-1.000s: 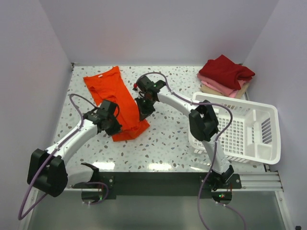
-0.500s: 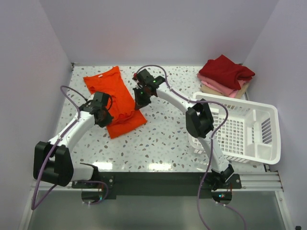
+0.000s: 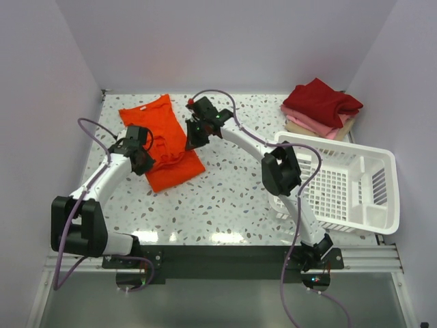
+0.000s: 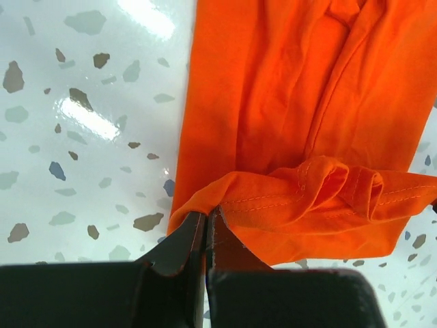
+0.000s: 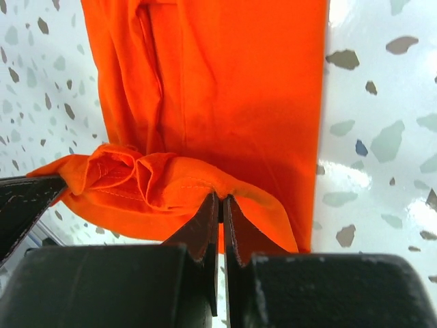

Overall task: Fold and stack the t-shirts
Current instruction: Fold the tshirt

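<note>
Hem (image 3: 171, 158) of the orange-red t-shirt (image 3: 164, 130) hangs between left end effector (image 3: 145, 160) and right end effector (image 3: 193, 137) above the speckled counter (image 3: 232, 191), seen overhead; folded t-shirts (image 3: 321, 109) sit far right. Left wrist: tips pinch one stitched corner. Right wrist: tips pinch the other. Carry both level toward the collar (image 3: 141, 109), keeping soft cloth taut.

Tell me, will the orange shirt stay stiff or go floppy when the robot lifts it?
Probably floppy: the orange shirt bunches into soft folds where the left gripper and right gripper pinch its hem. It looks thin, so probably light and likely to sag between them.
</note>
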### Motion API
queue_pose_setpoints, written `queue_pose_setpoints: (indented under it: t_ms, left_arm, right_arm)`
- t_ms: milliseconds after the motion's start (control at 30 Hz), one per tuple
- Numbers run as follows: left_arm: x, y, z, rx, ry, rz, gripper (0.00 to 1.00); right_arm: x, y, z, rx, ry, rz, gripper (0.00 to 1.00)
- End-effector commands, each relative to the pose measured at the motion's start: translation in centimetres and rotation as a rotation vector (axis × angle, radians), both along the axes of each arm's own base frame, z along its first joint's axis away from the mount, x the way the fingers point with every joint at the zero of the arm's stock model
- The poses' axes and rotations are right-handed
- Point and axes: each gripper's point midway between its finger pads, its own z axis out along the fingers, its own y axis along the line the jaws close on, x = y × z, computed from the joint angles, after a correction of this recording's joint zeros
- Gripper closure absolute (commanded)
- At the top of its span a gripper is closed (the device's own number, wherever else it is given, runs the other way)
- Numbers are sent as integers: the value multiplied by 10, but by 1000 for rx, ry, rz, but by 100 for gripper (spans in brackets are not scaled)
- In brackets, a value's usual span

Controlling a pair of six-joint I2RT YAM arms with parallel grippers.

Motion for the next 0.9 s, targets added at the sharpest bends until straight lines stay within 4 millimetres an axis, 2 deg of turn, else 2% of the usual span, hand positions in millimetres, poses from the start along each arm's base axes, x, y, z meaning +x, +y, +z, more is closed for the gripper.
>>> queue_pose_setpoints:
  t_ms: [0,233,400,433,467,500,533,600,633,700,733,767,800,833,867]
  left_arm:
    - [28,17,23,39,-104,33,100]
    - [55,29,22,40,-134,37,100]
    - [78,53,30,72,-166,73,100]
    - [85,53,28,75,-170,63,100]
    - [95,50,33,68,-190,47,100]
    - [100,61,34,81,-194,55,100]
    - [105,62,26,84,-172,47,100]
    - [118,62,31,88,-185,18,100]
    - [122,61,23,85,-169,2,100]
    - [130,61,21,90,-166,-19,99]
    - [131,61,20,95,-162,-25,93]
    - [131,64,19,107,-157,-15,86]
    - [129,68,18,110,-143,-4,73]
    - [127,70,19,112,-140,10,63]
    - [125,76,21,128,-137,35,53]
  right_arm:
    - [21,20,23,106,-63,-28,100]
    - [42,37,31,184,-128,-69,100]
    - [61,45,30,218,-165,-117,100]
    - [68,47,36,240,-189,-129,100]
    - [72,48,38,249,-199,-140,100]
    - [78,48,37,254,-209,-160,100]
    - [83,49,41,267,-226,-172,100]
    - [90,48,41,272,-234,-195,100]
    - [96,45,46,280,-253,-213,100]
    - [102,42,49,286,-266,-230,100]
    - [104,43,49,296,-268,-232,97]
    - [105,43,48,297,-264,-234,87]
    - [107,42,46,297,-260,-236,72]
    - [110,40,49,302,-264,-237,52]
    - [108,40,50,299,-261,-228,25]
